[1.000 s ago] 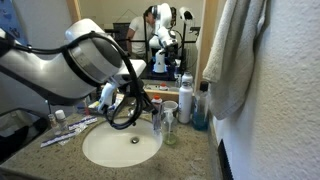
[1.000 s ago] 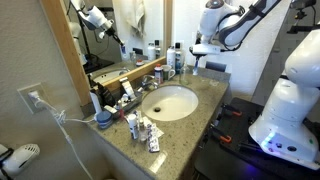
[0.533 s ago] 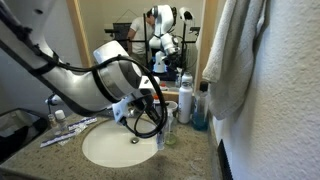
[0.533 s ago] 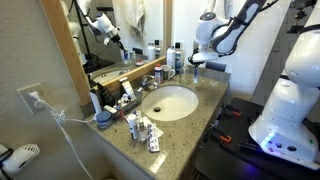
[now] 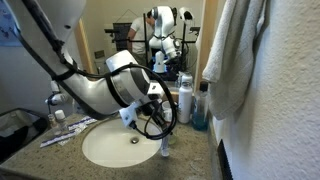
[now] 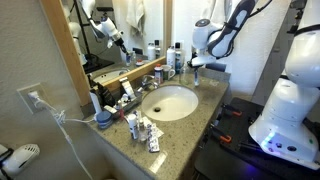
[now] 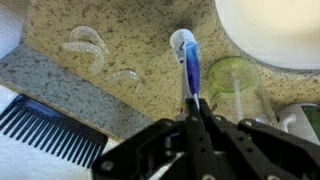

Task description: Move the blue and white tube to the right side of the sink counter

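My gripper is shut on the blue and white tube, which points away from the jaws with its white end close to the speckled sink counter. I cannot tell whether the end touches the stone. In an exterior view the gripper hangs low over the counter beside the white basin, with the tube's white tip below it. In an exterior view the gripper is at the far end of the counter, past the basin.
A clear green-tinted pump bottle stands right beside the tube. A black comb lies on a white surface off the counter's edge. A white bottle, a blue bottle and a hanging towel are close. Small toiletries crowd the opposite end.
The arm has lowered with the tube held, coming down onto the counter's end near the bottles.
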Available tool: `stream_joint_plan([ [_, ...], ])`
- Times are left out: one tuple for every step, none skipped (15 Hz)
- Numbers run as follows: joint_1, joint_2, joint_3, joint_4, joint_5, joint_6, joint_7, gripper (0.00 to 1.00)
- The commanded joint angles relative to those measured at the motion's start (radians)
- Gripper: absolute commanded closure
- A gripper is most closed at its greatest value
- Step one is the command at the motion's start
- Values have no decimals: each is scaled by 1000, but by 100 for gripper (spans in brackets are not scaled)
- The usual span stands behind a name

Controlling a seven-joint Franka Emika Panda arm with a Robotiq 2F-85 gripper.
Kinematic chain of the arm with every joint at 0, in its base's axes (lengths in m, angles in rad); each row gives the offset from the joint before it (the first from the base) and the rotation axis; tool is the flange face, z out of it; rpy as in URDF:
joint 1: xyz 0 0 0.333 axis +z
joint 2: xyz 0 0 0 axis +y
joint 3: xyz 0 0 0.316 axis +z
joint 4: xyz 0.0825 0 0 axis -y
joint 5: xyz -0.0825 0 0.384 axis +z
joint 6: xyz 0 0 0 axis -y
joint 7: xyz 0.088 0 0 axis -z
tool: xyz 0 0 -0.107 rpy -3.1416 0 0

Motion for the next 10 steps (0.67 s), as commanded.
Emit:
stream_joint_plan([
  [-18,15,-20,7,-25,36,-1,99],
  [-20,14,-27,3,-32,41,4,99],
  [-22,15,-37,-1,-47,52,16,99],
  [-23,15,-45,-2,-61,60,27,99],
  [-25,17,-53,-4,-72,74,32,99],
  [-27,21,-60,-4,-85,85,35,99],
  [-27,21,-67,-4,-101,92,42,70],
  [-24,22,-75,-3,-117,99,51,69],
  [-23,22,-82,-2,-130,106,60,63],
  [-22,23,-87,-2,-141,111,70,56],
])
